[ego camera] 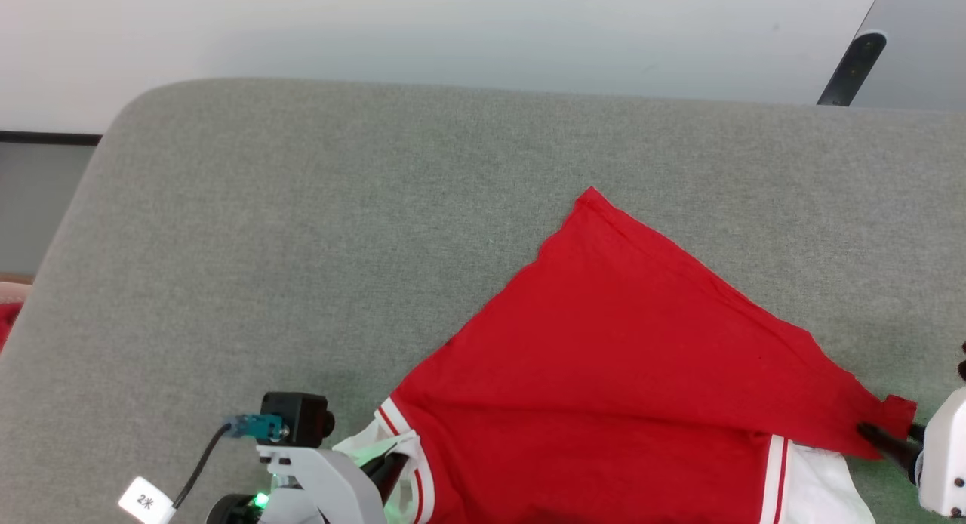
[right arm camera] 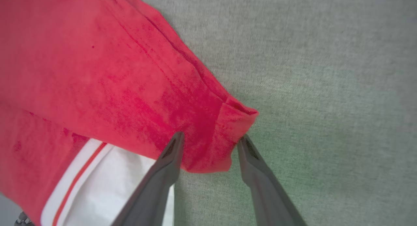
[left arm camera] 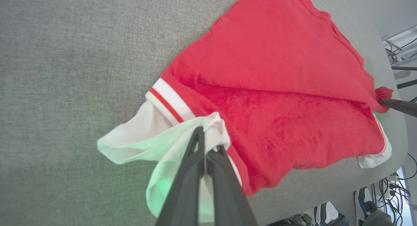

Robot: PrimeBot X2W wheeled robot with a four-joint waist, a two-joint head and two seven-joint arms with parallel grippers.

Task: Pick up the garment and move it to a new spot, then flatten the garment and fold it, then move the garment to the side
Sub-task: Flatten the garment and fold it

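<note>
On grey woven pad (ego camera: 302, 229), triangular-folded garment (ego camera: 604, 343)

grey surface (ego camera: 302, 245) bare leftward, garment (ego camera: 619, 343) rightward

The left arm's wrist housing (ego camera: 332, 482) is pale grey and carries a black box camera (ego camera: 298, 418), a teal plug (ego camera: 253, 427) with a black cable (ego camera: 199, 463), and a white tag (ego camera: 146, 501) marked "2米". The right gripper (right arm camera: 211, 137) has long, dark grey, tapered fingers (right arm camera: 156, 183) with parted tips.

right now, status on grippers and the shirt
Left gripper shut on the garment, white sleeve. Right gripper open, astride a red corner. Garment part-folded on grey surface. Nothing in the way.
</note>
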